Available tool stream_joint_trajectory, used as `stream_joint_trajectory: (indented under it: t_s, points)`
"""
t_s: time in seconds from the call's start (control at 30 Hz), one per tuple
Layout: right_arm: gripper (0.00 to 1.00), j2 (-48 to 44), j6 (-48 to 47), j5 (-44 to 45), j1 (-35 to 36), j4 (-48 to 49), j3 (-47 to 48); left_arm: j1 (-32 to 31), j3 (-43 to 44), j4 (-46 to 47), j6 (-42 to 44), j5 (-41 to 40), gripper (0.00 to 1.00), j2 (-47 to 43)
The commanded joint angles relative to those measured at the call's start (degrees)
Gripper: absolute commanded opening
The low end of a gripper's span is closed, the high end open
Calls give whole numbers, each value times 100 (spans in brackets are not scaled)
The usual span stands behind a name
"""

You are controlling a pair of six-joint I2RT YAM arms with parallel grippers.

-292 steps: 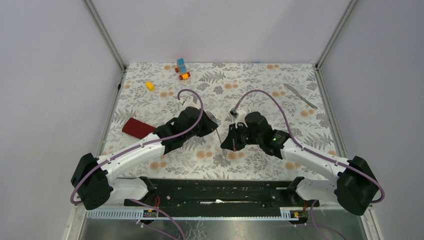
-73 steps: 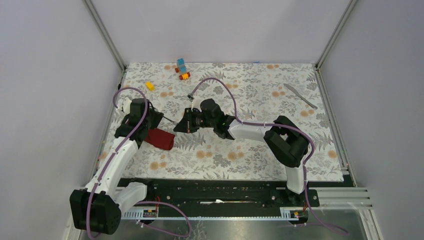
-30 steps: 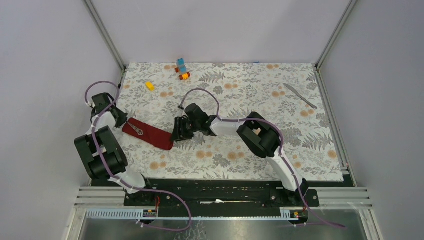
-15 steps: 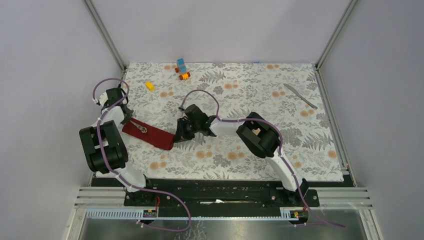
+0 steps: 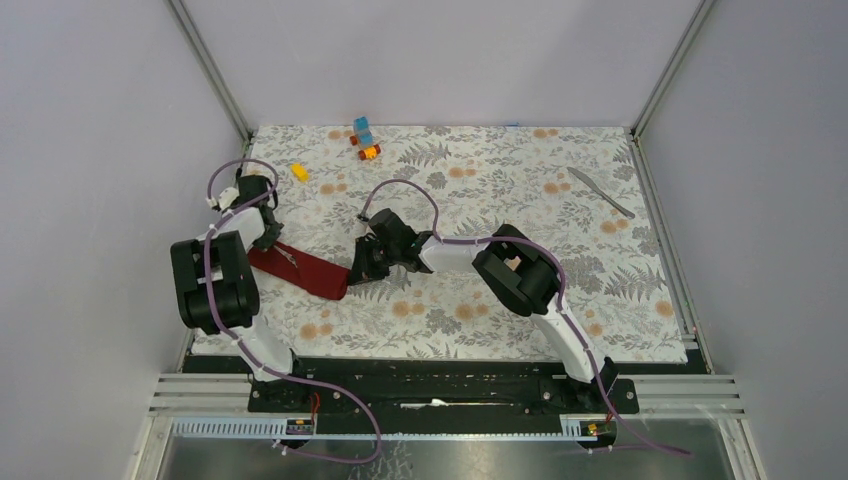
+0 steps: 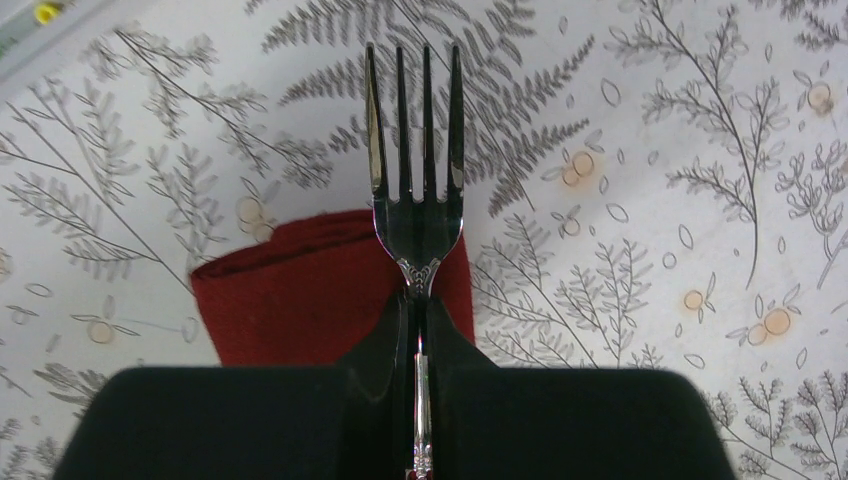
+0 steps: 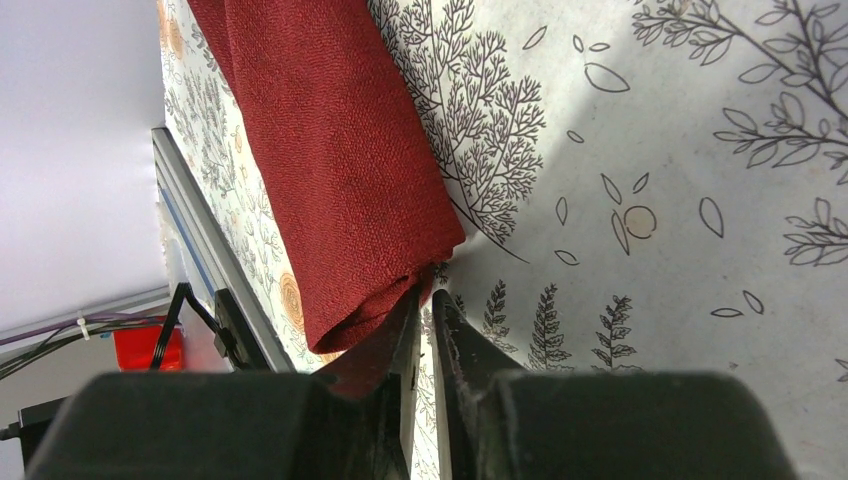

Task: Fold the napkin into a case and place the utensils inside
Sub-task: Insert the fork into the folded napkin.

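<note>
Case [image 5: 312,274], soft limp cloth, lies left of centre on counter [image 5: 520,170]; right fingers [image 7: 462,352] nearly together, pinching its lower-right corner, probably one layer; left fingers [image 6: 385,342] clamp the stiff, slick fork [image 6: 418,215] at its neck.

We see a dark red case [image 5: 300,270] at centre left, on a white tablecloth [image 5: 480,300] printed with grey ferns and small orange flowers. The knife [image 5: 600,192], upper right, and the fork at left are shiny silver. At the top lie blue, orange and red blocks [image 5: 364,138] and one yellow block [image 5: 299,171]. The arms [image 5: 457,252] are white and black, their cables [image 5: 400,182] purple.
</note>
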Motion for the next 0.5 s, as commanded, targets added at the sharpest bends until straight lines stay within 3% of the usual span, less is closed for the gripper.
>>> stream_joint_trajectory:
  t_s: [0.0, 0.13, 0.47]
  points:
    - [14, -22, -84, 105, 53, 11, 199, -133, 102, 69, -428, -205, 0, -42]
    - [12, 3, -94, 108, 57, 19, 215, -266, 47, -74, -573, -348, 0, -200]
    - [8, 4, -103, 93, 66, 19, 225, -351, -480, -46, -1010, 186, 0, -287]
